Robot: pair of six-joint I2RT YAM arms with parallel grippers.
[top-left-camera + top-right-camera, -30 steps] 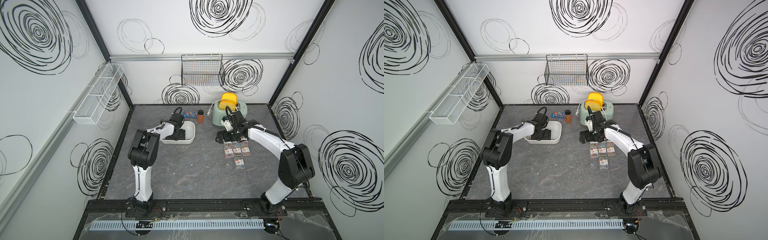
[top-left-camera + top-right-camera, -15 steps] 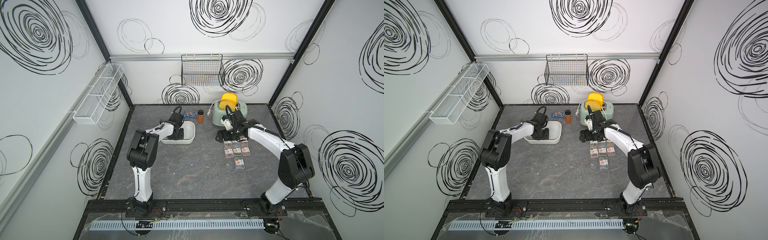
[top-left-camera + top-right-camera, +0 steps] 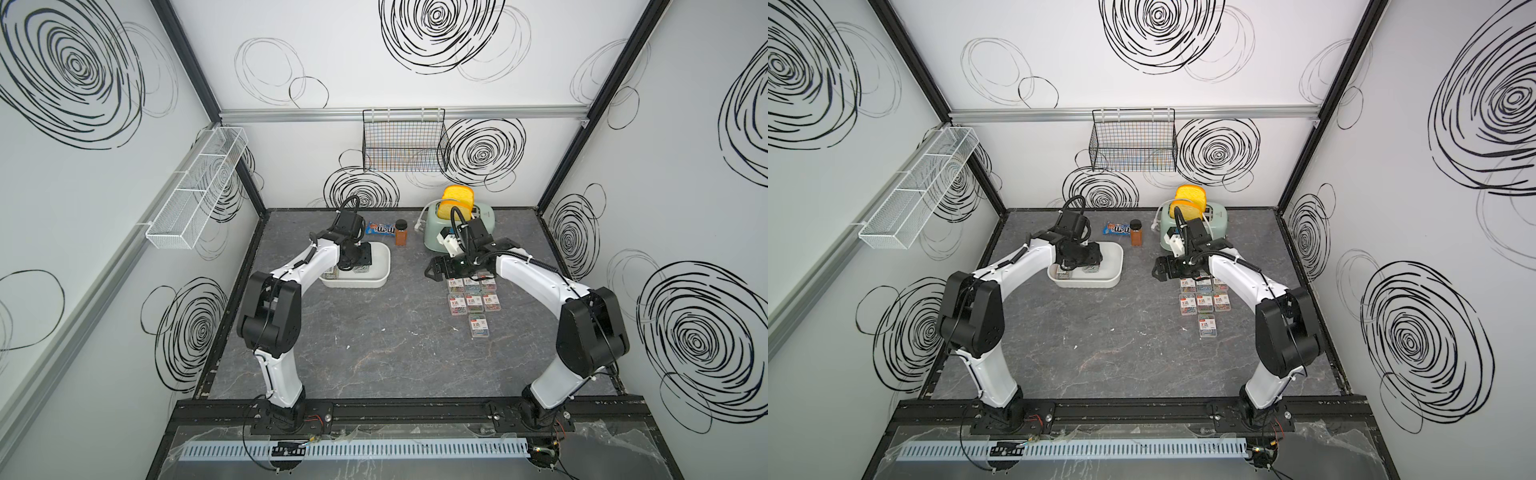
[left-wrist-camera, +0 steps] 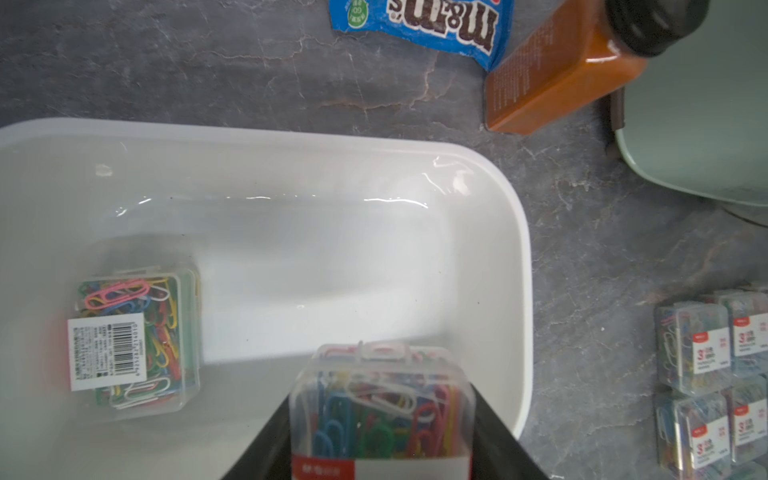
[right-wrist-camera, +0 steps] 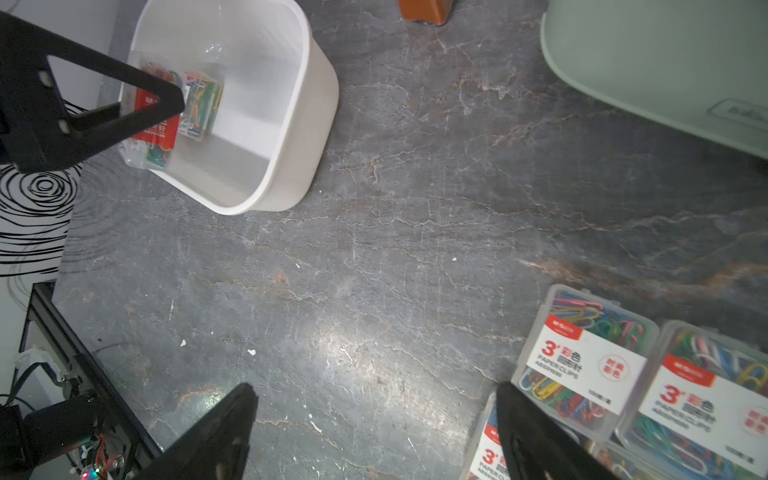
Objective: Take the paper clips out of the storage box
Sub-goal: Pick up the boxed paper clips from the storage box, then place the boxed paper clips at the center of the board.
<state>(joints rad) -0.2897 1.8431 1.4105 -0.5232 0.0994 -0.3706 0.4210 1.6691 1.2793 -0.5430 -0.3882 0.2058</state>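
Left gripper (image 4: 382, 392): mine, clenched on the held case (image 4: 380, 419) of paper clips, one finger on each long side.
Held case: inside the storage box (image 4: 521, 257), toward the end that faces the bench's right edge. I cannot tell whether it touches the floor.
Second case (image 4: 133, 345): flat on the box floor, barcode up, toward the other end.
Storage box: back-left part of the bench.
Right gripper (image 5: 376, 390): mine, released, fingers wide apart above bare bench.
Seven cases (image 3: 473, 301): labels up, in rows near the bench's right edge, in front of the toaster (image 3: 432, 230).
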